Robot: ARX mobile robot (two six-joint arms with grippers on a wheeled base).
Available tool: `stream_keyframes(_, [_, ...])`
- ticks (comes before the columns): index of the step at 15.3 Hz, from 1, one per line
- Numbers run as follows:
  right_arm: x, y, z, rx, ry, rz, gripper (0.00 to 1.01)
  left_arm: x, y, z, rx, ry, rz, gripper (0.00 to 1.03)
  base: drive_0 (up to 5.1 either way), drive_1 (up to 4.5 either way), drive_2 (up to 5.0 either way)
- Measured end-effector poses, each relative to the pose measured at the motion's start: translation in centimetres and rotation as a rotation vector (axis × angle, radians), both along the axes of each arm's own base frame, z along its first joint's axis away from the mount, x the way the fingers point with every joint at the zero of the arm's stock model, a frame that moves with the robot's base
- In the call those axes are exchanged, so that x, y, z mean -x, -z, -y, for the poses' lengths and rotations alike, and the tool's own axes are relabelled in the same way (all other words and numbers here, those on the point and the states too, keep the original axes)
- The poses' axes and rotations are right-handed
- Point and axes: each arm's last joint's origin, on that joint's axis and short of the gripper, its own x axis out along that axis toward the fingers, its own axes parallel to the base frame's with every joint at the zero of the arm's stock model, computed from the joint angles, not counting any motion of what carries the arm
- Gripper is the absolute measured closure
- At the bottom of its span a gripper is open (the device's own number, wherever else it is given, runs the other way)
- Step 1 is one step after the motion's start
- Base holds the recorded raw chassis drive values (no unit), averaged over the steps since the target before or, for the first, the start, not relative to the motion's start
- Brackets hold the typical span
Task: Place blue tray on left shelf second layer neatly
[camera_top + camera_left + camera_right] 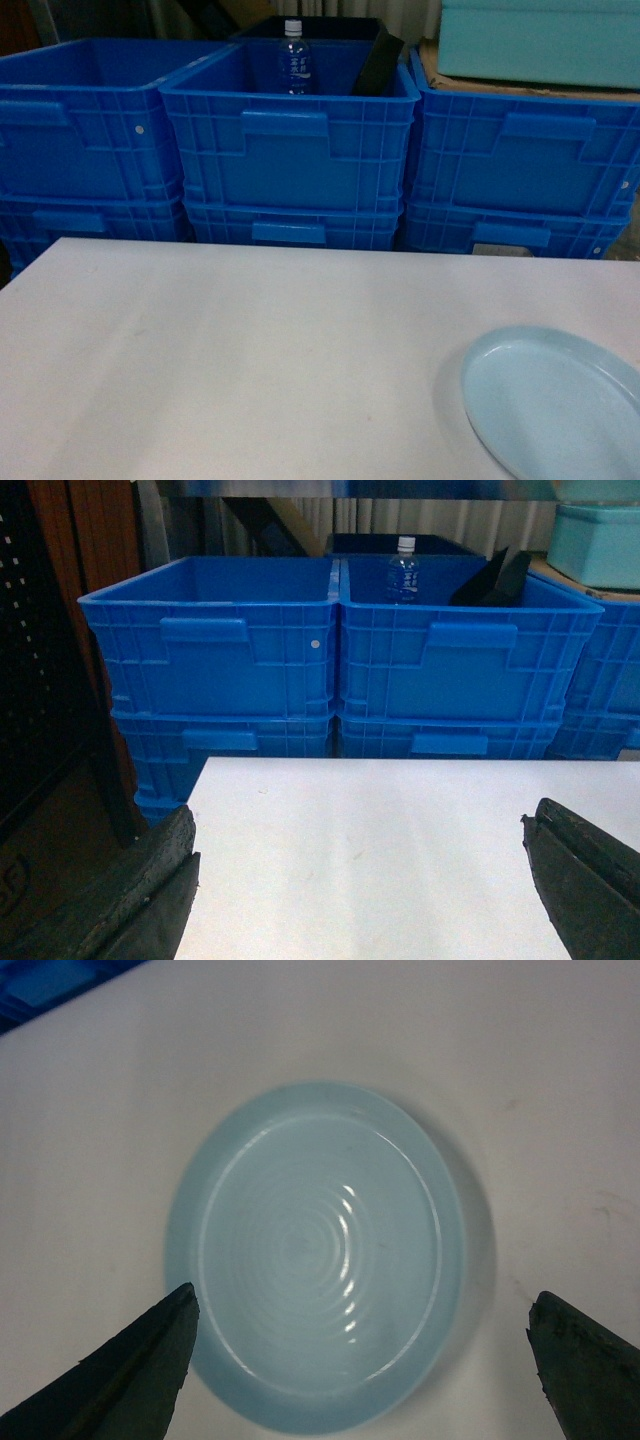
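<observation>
The blue tray [555, 405] is a pale sky-blue round dish lying flat on the white table [250, 360] at its near right corner. In the right wrist view the blue tray [320, 1250] shows ringed ripples on its glossy floor. My right gripper [362, 1310] hovers above it, open, fingers spread less wide than the dish and apart from it. My left gripper [360, 845] is open over bare tabletop near the table's left edge, holding nothing. Neither gripper shows in the head view. The left shelf second layer is out of view.
Deep blue ribbed crates [290, 140] stand stacked in a row behind the table. A water bottle [293, 58] stands in the middle crate beside a black object [378, 65]. A teal box [540, 40] sits on the right crate. Dark wooden furniture [50, 680] stands left of the table.
</observation>
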Motion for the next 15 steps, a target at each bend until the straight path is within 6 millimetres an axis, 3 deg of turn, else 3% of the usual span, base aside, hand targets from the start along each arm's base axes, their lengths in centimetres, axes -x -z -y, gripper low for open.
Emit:
stream_keyframes(3, [-0.2, 2.8, 1.1, 0.024, -0.007, -0.042, 0.03, 0.0, 0.0, 0.0, 0.000, 0.000, 0.000, 0.05, 0.0, 0.00, 0.0])
stream_keyframes(7, [0.0, 5.9, 1.1, -0.024, 0.000, -0.107, 0.03, 0.0, 0.0, 0.0, 0.000, 0.000, 0.000, 0.05, 0.0, 0.00, 0.0])
stream_keyframes(15, [0.0, 8.0, 1.0, -0.068, -0.005, -0.117, 0.03, 0.0, 0.0, 0.0, 0.000, 0.000, 0.000, 0.05, 0.0, 0.00, 0.0])
